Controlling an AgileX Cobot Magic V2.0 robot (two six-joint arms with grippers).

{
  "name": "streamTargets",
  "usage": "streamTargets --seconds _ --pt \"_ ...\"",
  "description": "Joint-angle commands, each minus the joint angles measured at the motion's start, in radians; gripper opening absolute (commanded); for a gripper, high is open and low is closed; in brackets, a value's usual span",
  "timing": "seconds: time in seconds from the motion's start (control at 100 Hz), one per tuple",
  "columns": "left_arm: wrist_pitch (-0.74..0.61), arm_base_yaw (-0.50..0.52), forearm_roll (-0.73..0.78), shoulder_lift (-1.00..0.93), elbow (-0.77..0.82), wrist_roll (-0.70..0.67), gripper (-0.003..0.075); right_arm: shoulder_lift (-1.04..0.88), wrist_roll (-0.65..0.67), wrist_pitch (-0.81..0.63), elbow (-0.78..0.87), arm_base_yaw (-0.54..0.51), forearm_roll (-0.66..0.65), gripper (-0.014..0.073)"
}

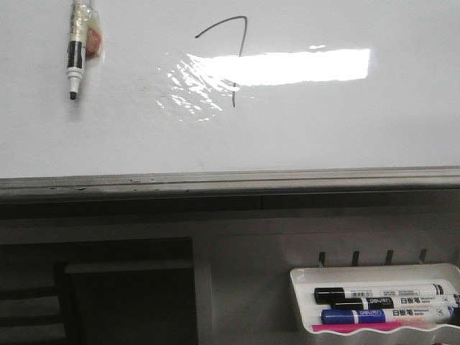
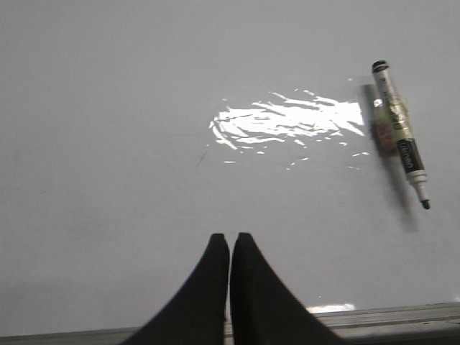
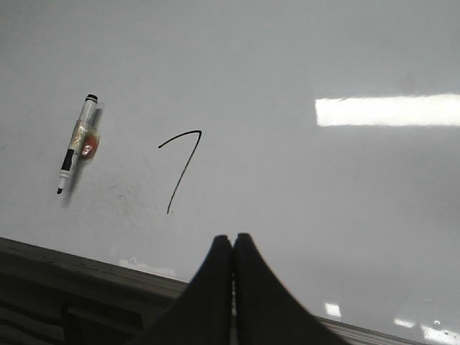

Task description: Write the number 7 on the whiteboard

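Note:
The whiteboard [image 1: 374, 129] fills the upper part of the front view, with a bright glare across its middle. A thin dark number 7 [image 1: 236, 57] is drawn on it, also seen in the right wrist view as the number 7 [image 3: 183, 167]. A black-and-white marker [image 1: 75, 50] with tape and a small red piece sticks to the board at the upper left, tip down; it shows as the marker [image 2: 399, 133] and the marker [image 3: 75, 142] in the wrist views. My left gripper [image 2: 231, 237] and right gripper [image 3: 233, 238] are both shut, empty, apart from the board. Neither appears in the front view.
The board's grey metal bottom edge [image 1: 230, 181] runs across the front view. Below it at the right hangs a white marker tray [image 1: 302, 298] holding black and blue markers [image 1: 388, 305] and a pink item. A dark recess [image 1: 122, 287] lies at the lower left.

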Motion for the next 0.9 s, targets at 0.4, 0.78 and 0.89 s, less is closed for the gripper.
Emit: streamTargets --seconds 0.4,0.78,0.89 --pt "-0.066 0.010 -0.008 -0.031 0.035 -0.013 -0.0020 -0.009 -0.011 -0.053 -0.022 -0.005 0.017 -0.0053" --pt "-0.066 0.010 -0.008 -0.031 0.035 -0.013 -0.0020 -0.009 -0.011 -0.053 -0.022 -0.005 0.017 -0.0053" --pt "-0.066 0.010 -0.008 -0.031 0.035 -0.013 -0.0020 -0.009 -0.011 -0.053 -0.022 -0.005 0.017 -0.0053"
